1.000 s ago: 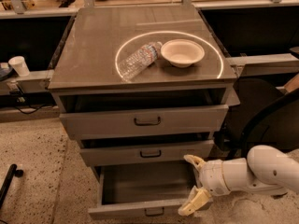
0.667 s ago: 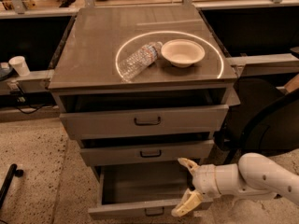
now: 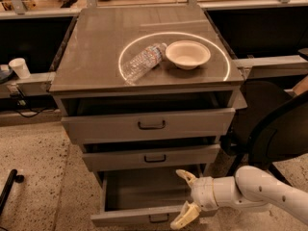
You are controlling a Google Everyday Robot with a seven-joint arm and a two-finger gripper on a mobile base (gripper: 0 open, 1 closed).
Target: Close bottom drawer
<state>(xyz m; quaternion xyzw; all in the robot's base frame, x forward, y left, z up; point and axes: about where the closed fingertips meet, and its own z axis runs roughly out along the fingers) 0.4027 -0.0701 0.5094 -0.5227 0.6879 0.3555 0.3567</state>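
The bottom drawer (image 3: 139, 216) is the lowest of the grey cabinet's three and stands pulled far out, its inside bare, with a small dark handle (image 3: 159, 219) on its slim front. My gripper (image 3: 185, 199) reaches in from the right on a white arm, at the drawer's front right corner. Its two cream fingers (image 3: 184, 216) are spread open and hold nothing; the lower one lies by the front panel, the upper one over the drawer's inside.
The top drawer (image 3: 149, 125) and middle drawer (image 3: 154, 158) stand slightly out. On the cabinet top lie a plastic bottle (image 3: 143, 60) and a white bowl (image 3: 187, 54). A black chair (image 3: 274, 129) stands right. A paper cup (image 3: 19, 67) sits left. A dark pole (image 3: 8, 189) is on the floor left.
My gripper and arm have moved left, toward the bottom drawer's front right corner. The drawer itself stays out about as far as before.
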